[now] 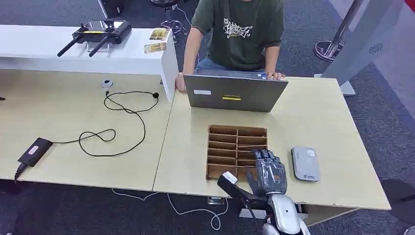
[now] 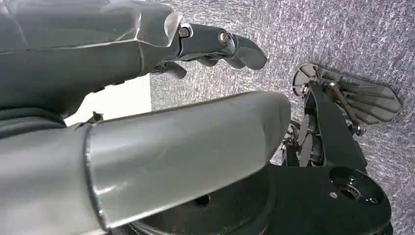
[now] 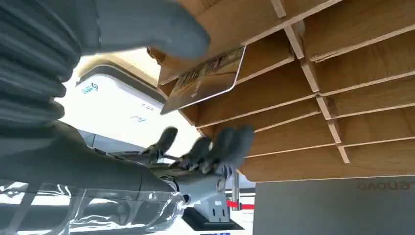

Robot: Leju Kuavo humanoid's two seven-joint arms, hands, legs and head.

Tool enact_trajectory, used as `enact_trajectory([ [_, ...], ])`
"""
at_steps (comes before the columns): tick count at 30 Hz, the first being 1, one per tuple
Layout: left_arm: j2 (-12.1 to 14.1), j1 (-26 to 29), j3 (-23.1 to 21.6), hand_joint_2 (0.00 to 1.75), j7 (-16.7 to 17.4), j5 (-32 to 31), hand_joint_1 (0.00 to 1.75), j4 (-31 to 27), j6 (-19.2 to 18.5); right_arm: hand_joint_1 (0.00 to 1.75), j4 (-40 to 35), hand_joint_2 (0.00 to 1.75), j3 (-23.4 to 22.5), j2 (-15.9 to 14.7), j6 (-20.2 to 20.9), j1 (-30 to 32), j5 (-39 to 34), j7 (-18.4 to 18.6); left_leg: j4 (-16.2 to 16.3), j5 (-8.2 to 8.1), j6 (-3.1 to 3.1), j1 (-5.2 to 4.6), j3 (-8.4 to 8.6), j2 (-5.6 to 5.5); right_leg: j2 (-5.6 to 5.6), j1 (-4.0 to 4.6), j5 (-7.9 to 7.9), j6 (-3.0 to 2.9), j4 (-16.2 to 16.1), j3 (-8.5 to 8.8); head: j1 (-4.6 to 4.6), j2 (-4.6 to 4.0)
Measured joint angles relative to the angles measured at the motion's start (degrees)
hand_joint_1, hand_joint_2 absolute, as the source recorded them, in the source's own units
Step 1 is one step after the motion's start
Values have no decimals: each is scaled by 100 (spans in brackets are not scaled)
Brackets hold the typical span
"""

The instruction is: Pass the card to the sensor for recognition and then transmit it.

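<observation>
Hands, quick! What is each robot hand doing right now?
Left hand: holds nothing, fingers extended, hanging over the floor.
Right hand: over the wooden rack, thumb and fingers open around a card, not gripping it.

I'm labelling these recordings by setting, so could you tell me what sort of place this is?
Probably an office or lab demo area: light wooden desks on grey carpet, a person seated behind a laptop, and a drone-style remote controller on a white counter.
</observation>
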Motion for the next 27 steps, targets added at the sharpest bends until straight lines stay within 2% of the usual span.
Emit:
enact_trajectory([
  [4,0,0,0,0,0,0,0,-2,0,143,0,175,11,0,0,0,0,2,0,0,0,0,0,0,0,0,0,0,0,0,0,0],
  [17,0,12,-2,0,0,9,0,-2,-2,133,0,175,20,0,0,-3,-20,2,0,0,0,0,0,0,0,0,0,0,0,0,2,0],
  [27,2,31,-7,0,-2,26,0,-2,0,138,-13,175,18,0,-17,0,-63,-4,0,0,0,0,0,0,0,0,0,0,0,0,2,0],
])
